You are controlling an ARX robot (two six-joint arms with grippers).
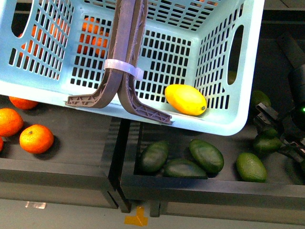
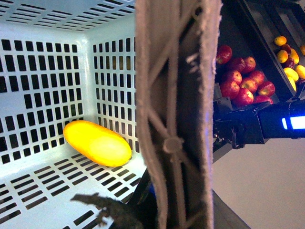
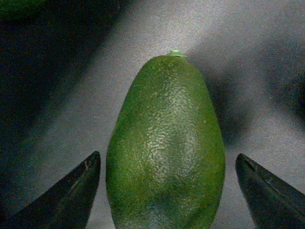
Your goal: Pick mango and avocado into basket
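Note:
The light teal basket (image 1: 224, 71) hangs tilted above the fruit bins, and the yellow mango (image 1: 186, 99) lies in its low corner. My left gripper (image 2: 157, 210) is shut on the basket's brown-grey handle (image 2: 176, 114), which hides most of it; the mango (image 2: 97, 143) lies on the basket floor (image 2: 33, 191) beside it. My right gripper (image 3: 167, 191) is open and low over a dark-green avocado (image 3: 167, 152), with one finger (image 3: 71, 191) on each side and not touching. In the front view that gripper (image 1: 269, 136) is at the right, over the avocado (image 1: 266, 142).
Several more avocados (image 1: 206, 155) lie in the dark bin below the basket. Oranges (image 1: 36, 138) fill the bin to the left, past a divider (image 1: 116, 157). Red apples (image 2: 243, 81) and yellow fruit (image 2: 286, 57) sit on farther shelves.

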